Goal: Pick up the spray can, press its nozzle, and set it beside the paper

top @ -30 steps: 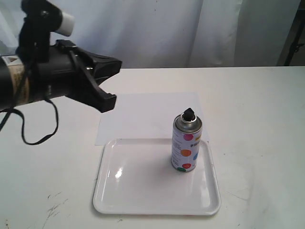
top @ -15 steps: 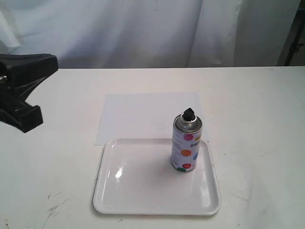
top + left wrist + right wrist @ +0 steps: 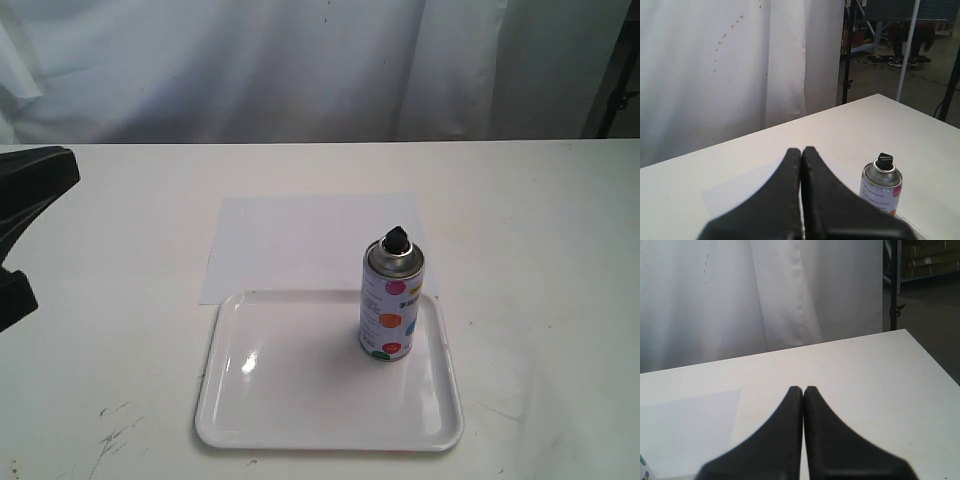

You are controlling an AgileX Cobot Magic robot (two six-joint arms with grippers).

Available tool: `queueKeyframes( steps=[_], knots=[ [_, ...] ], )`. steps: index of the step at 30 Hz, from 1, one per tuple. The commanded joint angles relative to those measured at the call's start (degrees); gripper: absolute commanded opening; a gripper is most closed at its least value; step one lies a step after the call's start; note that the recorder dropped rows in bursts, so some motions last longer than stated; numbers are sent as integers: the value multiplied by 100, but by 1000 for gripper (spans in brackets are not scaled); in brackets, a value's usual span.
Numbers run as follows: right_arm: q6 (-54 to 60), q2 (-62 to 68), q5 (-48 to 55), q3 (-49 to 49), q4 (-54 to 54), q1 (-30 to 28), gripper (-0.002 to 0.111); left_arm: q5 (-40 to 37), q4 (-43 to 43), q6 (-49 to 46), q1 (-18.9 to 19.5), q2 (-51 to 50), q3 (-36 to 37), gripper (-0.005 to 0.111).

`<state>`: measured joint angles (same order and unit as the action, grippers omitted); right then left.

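The spray can (image 3: 392, 300) stands upright on the right side of a glossy white tray (image 3: 300, 400), its white body dotted with colours, and its black nozzle (image 3: 396, 239) is on top. The paper (image 3: 300, 240) lies flat on the table just behind the tray. My left gripper (image 3: 25, 210) shows at the far left edge of the exterior view, well away from the can. In the left wrist view the left gripper (image 3: 801, 150) is shut and empty, with the spray can (image 3: 881, 187) beyond it. In its own wrist view the right gripper (image 3: 803, 388) is shut on nothing, over bare table beside the paper (image 3: 685, 425).
A white curtain (image 3: 300, 60) hangs behind the white table (image 3: 540, 220). A dark stand (image 3: 615, 90) rises at the far right. Scuff marks (image 3: 115, 430) lie on the table at the front left.
The left arm has drawn back to the left, from above the paper's left side to the frame's edge. The can, tray and paper have not moved.
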<state>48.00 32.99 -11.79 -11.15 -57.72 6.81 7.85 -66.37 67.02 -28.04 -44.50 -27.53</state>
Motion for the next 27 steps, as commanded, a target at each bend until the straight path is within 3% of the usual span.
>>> queueKeyframes(
  steps=[1,6,14,19,22,27],
  knots=[
    [14,-18,-38,24,-2,3,0,29,45,42,13,52,16,0],
    [14,-18,-38,24,-2,3,0,-214,-501,-439,13,52,16,0],
    [14,-18,-38,24,-2,3,0,-251,-514,-575,13,52,16,0],
    [0,-18,-38,24,-2,3,0,-1036,-202,-231,13,117,16,0],
    [1,-18,-49,24,-2,3,0,-1254,269,-108,452,393,135,0],
    [1,-18,-39,24,-2,3,0,-738,499,-108,1713,1195,746,0]
  ],
)
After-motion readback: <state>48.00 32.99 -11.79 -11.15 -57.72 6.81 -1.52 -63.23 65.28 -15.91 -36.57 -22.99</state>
